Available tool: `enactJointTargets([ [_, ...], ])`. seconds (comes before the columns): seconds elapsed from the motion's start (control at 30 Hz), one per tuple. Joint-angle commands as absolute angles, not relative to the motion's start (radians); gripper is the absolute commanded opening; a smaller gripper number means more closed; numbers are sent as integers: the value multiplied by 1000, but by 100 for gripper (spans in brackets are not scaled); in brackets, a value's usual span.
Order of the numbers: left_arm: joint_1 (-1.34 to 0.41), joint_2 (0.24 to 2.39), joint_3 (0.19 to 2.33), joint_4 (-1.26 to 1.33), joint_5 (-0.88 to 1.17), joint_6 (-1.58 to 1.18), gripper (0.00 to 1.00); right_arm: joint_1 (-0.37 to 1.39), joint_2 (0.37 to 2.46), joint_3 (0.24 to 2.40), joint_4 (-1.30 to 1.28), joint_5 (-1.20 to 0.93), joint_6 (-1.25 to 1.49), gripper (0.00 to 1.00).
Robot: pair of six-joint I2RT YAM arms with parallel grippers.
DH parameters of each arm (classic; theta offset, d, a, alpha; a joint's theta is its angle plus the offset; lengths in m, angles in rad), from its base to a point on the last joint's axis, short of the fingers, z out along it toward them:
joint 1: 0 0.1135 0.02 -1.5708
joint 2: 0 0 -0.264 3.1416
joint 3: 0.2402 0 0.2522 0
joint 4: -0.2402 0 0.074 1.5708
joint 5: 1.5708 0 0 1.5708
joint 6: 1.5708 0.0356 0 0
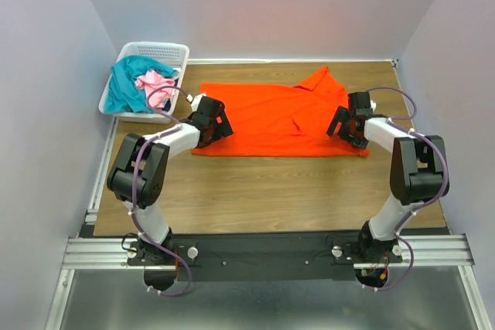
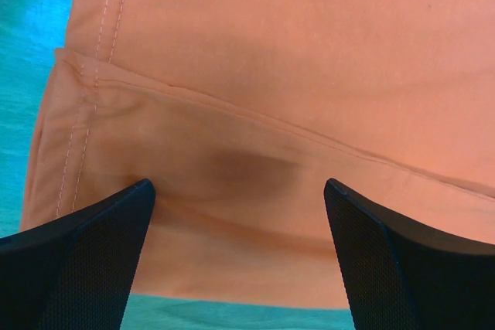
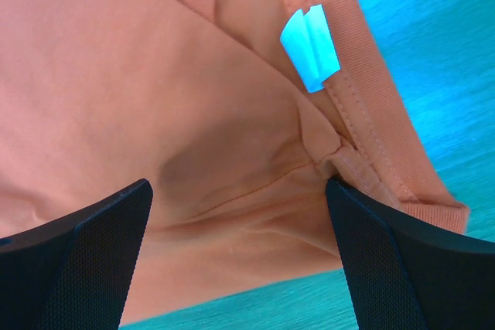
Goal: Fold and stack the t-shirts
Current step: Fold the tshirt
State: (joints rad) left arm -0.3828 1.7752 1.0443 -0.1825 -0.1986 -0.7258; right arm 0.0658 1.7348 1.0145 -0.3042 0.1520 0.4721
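Grippers low over both ends of the orange t-shirt

Both arms reached forward with elbows bent. The left gripper sat at the hem and the right gripper at the collar. Each had its fingers spread apart over cloth lying flat on the table. A white tag by the collar showed no legible writing.

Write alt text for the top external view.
A bright orange short-sleeved collared t-shirt lies folded in half lengthwise on a wooden table, the left gripper over its left end and the right gripper over its right end. At far left, a white slatted plastic basket holds a crumpled teal shirt and a pink shirt.
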Motion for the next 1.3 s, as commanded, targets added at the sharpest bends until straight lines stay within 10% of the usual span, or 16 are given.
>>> enactJointTargets([
  [0.0,-353,1783,963,-193,-196,-722,98,38,1772,976,-347,221,492,100],
  [0.73,-512,1481,643,-253,-147,-940,98,38,1329,615,-499,270,658,100],
  [1.27,-557,1259,822,-503,-392,-993,98,38,1101,805,-534,169,540,100],
])
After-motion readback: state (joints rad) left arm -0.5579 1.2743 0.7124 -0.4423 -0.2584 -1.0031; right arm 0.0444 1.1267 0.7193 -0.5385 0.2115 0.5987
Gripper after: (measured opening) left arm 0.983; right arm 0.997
